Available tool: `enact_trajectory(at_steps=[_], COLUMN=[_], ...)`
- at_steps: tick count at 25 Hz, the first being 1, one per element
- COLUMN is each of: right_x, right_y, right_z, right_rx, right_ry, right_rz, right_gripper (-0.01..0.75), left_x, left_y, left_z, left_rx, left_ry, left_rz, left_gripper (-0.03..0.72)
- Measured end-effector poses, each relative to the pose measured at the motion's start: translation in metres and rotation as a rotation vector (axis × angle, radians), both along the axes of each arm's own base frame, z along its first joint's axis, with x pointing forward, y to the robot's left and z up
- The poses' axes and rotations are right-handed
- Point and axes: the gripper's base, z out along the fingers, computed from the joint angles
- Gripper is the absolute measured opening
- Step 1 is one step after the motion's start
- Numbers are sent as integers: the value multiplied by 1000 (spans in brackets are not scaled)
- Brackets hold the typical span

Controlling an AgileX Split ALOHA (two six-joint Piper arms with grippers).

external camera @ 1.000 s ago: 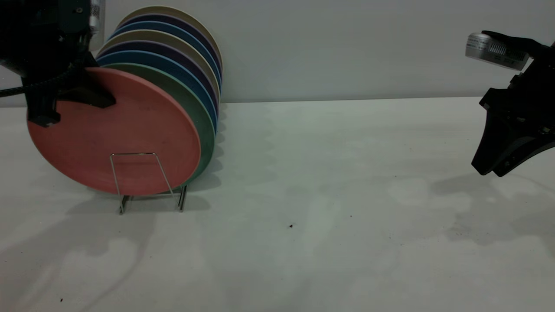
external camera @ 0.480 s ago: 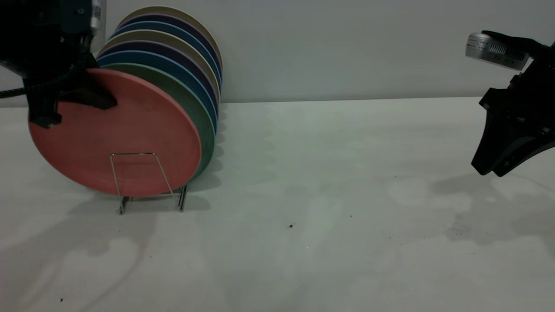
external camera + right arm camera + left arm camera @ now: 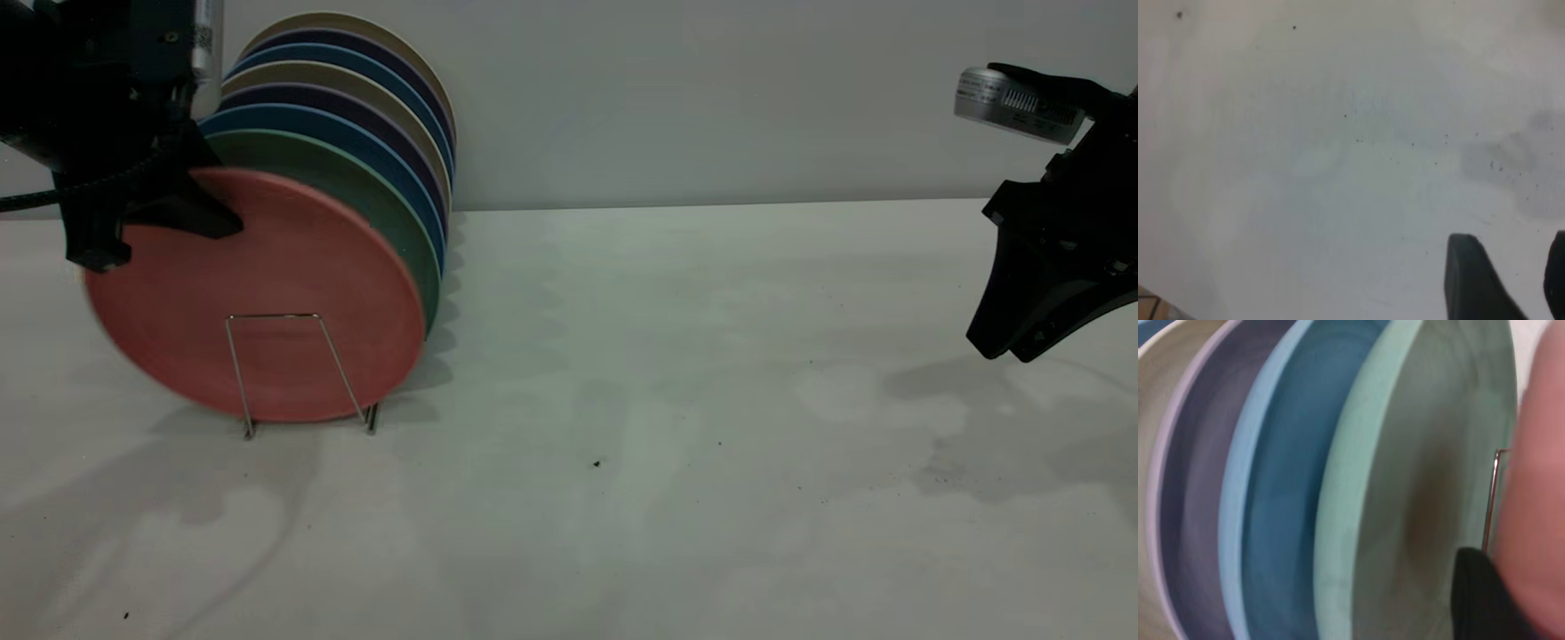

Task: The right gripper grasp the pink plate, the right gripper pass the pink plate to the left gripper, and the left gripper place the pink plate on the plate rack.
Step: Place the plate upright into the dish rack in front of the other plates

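The pink plate (image 3: pixel 258 298) had dropped lower into the plate rack (image 3: pixel 298 373) than a second ago, the left gripper (image 3: pixel 147 218) opening to let go of its top edge. Placement looked nearly done. The right gripper (image 3: pixel 1009 347) hung idle, fingers slightly spread.

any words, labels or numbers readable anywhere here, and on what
None can be read.
Silver camera box on the right arm's wrist: small dark print on a label, too small to read.
Silver camera box above the left gripper: a speckled label, too small to read.
Pink plate, the other plates, the plate rack and the table: no text.
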Motion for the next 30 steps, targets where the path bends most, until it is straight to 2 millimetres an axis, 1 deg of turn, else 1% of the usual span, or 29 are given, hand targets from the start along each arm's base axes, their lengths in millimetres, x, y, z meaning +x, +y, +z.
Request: enact_trajectory(at_steps=[3,6,10,16,24,27,30], right_x=[0,0,0,0,0,0,1], right_y=[0,0,0,0,0,0,1], right_z=[0,0,0,0,0,0,0], right_rx=[0,0,0,0,-1,-1,10], right_ry=[0,0,-1,-1,-2,-3,-12], right_rz=[0,0,0,0,-1,-1,7], right_gripper=[287,287,287,287,287,287,287], left_x=[0,0,-1,-5,-7,-10,-17], left_y=[0,0,-1,-2,-2,-2,-3], left_z=[0,0,2,17,30,41,61], left_rx=[-1,-1,-7,-14,-9,-10,-26], left_ry=[-1,-1,5,-25,-62,-93,-131], left_rz=[1,1,-9,-22,-24,-24,-36], left_gripper=[370,401,406,406,406,406,406])
